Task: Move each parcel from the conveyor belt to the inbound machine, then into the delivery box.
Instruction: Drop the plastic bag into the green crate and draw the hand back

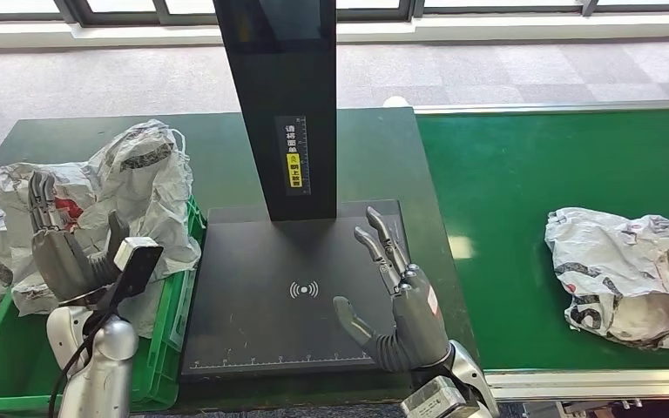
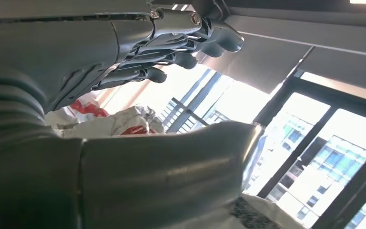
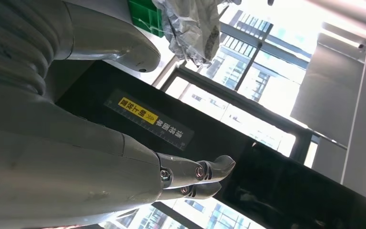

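Currently one crumpled white plastic parcel with red and black print lies on the green conveyor belt at the right, well apart from both hands. The right hand hovers released, fingers spread, over the near right part of the flat black scanning platform of the inbound machine. The left hand, also released and empty, stands above the green plastic delivery box, where several similar white bags are piled.

The loose, slack bag could slip or sag from a shallow grasp, and the machine's black upright post stands near any swing across. The head view alone shows the waiting parcel; the right wrist view shows the post's yellow label up close, and the left wrist view the piled bags beyond the fingers.
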